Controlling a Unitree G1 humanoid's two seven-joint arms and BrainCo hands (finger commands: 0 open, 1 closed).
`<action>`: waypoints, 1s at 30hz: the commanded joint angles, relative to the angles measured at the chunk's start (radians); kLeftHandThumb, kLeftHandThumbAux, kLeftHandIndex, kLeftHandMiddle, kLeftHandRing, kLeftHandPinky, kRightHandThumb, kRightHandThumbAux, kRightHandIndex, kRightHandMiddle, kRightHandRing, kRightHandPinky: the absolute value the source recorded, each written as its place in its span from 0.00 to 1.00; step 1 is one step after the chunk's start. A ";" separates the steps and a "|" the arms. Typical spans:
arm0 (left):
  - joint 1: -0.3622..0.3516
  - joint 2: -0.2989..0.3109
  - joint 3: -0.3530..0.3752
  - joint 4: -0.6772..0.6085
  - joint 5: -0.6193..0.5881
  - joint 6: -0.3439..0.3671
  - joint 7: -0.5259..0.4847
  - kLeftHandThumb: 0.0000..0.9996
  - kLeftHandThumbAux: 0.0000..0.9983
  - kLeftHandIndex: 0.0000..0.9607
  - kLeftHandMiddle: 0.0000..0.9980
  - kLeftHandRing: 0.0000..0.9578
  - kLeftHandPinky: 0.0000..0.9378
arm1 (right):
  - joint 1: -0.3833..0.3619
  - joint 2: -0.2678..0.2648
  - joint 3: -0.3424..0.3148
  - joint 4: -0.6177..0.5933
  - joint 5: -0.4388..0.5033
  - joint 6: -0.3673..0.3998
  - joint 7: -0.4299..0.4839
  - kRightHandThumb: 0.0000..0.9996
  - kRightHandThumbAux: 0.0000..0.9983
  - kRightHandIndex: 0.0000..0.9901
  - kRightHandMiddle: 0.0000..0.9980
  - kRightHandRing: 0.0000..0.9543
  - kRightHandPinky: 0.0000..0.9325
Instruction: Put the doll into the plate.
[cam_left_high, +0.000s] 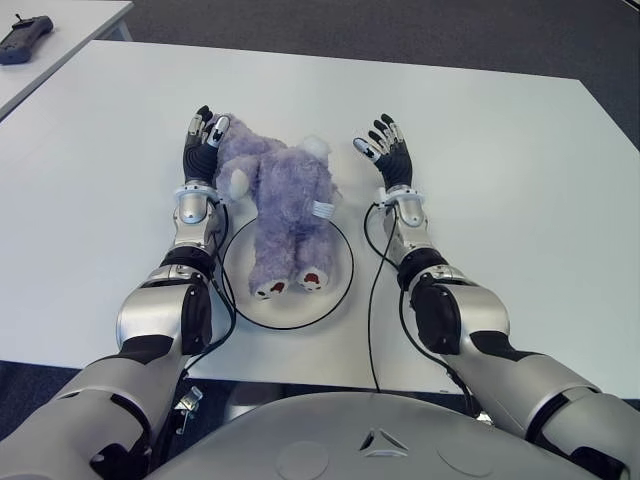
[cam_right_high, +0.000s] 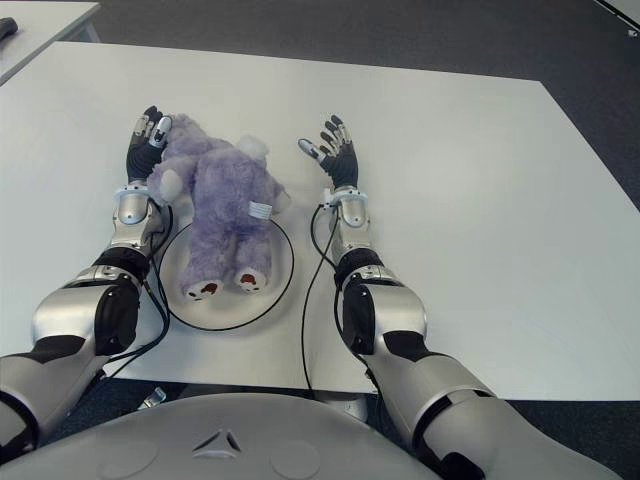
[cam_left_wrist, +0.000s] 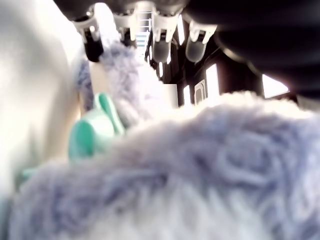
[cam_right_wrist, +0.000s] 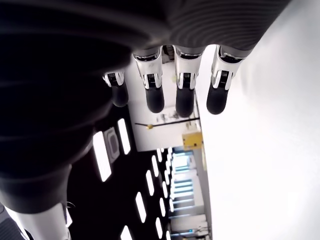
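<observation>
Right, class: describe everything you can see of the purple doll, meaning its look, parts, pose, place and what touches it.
The doll is a plush animal of fuzzy lilac fabric with paler patches, a small white tag on its side and dark red soles on its two feet. It lies stretched out, feet toward the robot. Its legs and lower body rest in the white plate, while its head end reaches past the far rim onto the table. The left hand lies against its head end, fingers extended. The right hand is open beside it, apart.

Plate (cam_left_high: 340, 262) mostly under doll (cam_left_high: 282, 195)
</observation>
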 joint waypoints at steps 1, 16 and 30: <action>0.265 -0.066 -0.006 0.121 0.008 0.050 -0.019 0.00 0.41 0.02 0.06 0.01 0.00 | 0.203 0.029 0.016 0.106 -0.025 0.054 -0.029 0.00 0.75 0.07 0.11 0.11 0.13; 0.268 -0.065 -0.010 0.120 0.011 0.043 -0.010 0.00 0.41 0.04 0.07 0.01 0.00 | 0.211 0.024 0.017 0.107 -0.006 0.077 -0.037 0.00 0.72 0.12 0.19 0.19 0.18; 0.269 -0.068 -0.011 0.119 0.013 0.029 -0.009 0.00 0.41 0.05 0.06 0.00 0.00 | 0.206 0.021 0.003 0.108 0.011 0.090 -0.027 0.00 0.69 0.15 0.21 0.20 0.19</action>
